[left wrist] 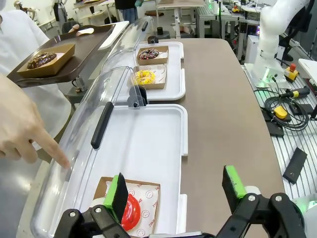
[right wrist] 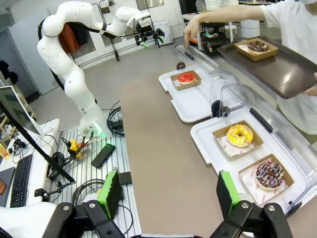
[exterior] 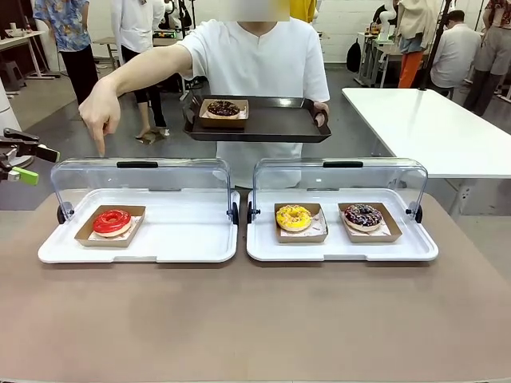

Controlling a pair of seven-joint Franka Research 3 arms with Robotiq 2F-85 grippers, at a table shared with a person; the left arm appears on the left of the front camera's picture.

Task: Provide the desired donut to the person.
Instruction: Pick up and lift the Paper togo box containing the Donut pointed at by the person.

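Person (exterior: 255,64) at far side, hand (exterior: 100,112) pointing down at red donut (exterior: 112,221), donut in left end of left white tray (exterior: 188,235), left gripper (left wrist: 176,189) left of tray, fingers apart, empty, right gripper (right wrist: 168,191) likewise spread, empty.

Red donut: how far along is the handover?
Done: both covers stand open, and the person's hand points at the red donut; their tray carries one chocolate donut. In hand: nothing; the left gripper is open and empty, the right gripper open too. Left: pick it up and set it on the tray.
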